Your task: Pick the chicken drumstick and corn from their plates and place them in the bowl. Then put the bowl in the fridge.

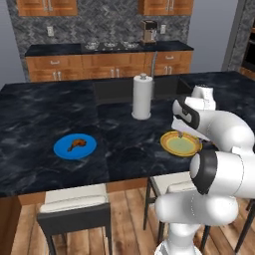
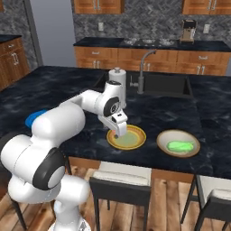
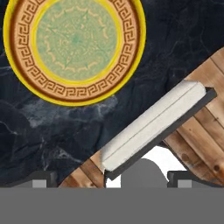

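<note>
The chicken drumstick (image 1: 76, 144) lies on the blue plate (image 1: 62, 149) at the left of the dark island counter; an edge of that plate (image 2: 32, 118) peeks out behind my arm. The yellow-rimmed plate (image 1: 185, 146) (image 2: 131, 140) (image 3: 74, 48) with the greenish centre is bare. To its right stands the tan bowl (image 2: 178, 136) with the green corn (image 2: 179, 146) inside. My gripper (image 1: 179, 132) (image 2: 120, 131) (image 3: 111, 180) hangs open just above the near-left rim of the yellow plate, holding nothing.
A paper towel roll (image 1: 142, 97) stands upright behind the plates, by the sink and faucet (image 2: 143, 72). Stools (image 1: 74, 204) (image 2: 124, 178) (image 3: 153, 127) sit tucked under the counter's near edge. The fridge is out of view.
</note>
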Robot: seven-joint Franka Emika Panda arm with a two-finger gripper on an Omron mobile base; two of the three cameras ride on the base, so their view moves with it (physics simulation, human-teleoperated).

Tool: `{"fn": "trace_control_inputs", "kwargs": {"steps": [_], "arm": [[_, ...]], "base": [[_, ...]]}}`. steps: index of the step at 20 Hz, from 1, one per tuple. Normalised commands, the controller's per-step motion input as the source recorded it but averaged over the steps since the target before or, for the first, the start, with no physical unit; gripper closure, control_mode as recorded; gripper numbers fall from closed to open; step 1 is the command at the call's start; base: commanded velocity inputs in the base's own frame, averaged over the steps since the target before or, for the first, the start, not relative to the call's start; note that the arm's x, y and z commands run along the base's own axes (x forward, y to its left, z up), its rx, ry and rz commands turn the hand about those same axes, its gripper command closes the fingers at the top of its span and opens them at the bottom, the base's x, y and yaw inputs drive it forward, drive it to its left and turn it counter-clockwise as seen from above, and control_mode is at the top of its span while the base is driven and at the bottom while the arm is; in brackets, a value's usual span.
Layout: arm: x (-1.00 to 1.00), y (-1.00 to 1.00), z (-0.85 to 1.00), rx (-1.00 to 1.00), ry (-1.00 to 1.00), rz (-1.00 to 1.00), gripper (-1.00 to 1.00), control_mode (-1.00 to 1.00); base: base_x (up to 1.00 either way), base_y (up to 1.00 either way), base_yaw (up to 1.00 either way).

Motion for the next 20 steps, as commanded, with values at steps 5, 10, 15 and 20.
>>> {"fn": "trace_control_inputs", "kwargs": {"steps": [5, 10, 15, 20], "arm": [[0.0, 0.0, 0.0, 0.0, 0.0, 0.0, -1.0, 1.0], [0.0, 0.0, 0.0, 0.0, 0.0, 0.0, -1.0, 1.0], [0.0, 0.0, 0.0, 0.0, 0.0, 0.0, -1.0, 1.0], [0.0, 0.0, 0.0, 0.0, 0.0, 0.0, -1.0, 1.0]], "base": [[0.0, 0.57, 0.0], [0.01, 0.66, -0.01], [0.05, 0.64, 0.0], [0.24, 0.54, 0.0]]}}
